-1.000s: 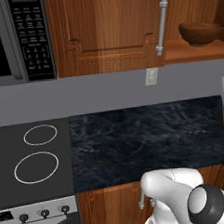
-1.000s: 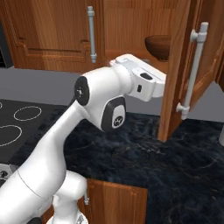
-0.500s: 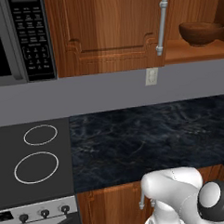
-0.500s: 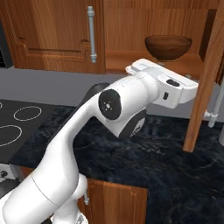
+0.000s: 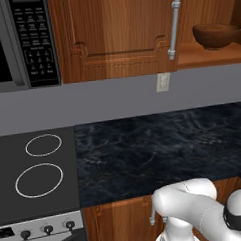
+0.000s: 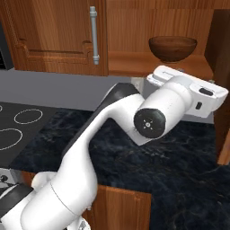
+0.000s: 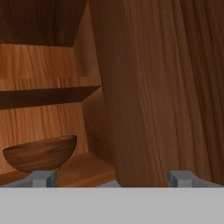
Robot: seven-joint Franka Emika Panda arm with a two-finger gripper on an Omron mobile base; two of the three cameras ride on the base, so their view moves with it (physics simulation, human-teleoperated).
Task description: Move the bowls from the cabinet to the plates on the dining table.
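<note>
camera setup

left base view: from behind the arm on its left, facing forward and down over the stove [image 5: 37, 172] and counter [image 5: 159, 150] toward the cabinet [image 5: 118, 32]; brown bowl [image 5: 215, 35] at the far right edge.
right base view: from behind on the right, same wall, arm [image 6: 112, 134] near the lens; shares counter [image 6: 179, 170], stove [image 6: 18, 130], cabinet [image 6: 54, 36] and bowl [image 6: 173, 47] with the left view.
hand view: close inside the cabinet [image 7: 148, 87], roughly level with the shelf; bowl [image 7: 41, 153] low left.
</note>
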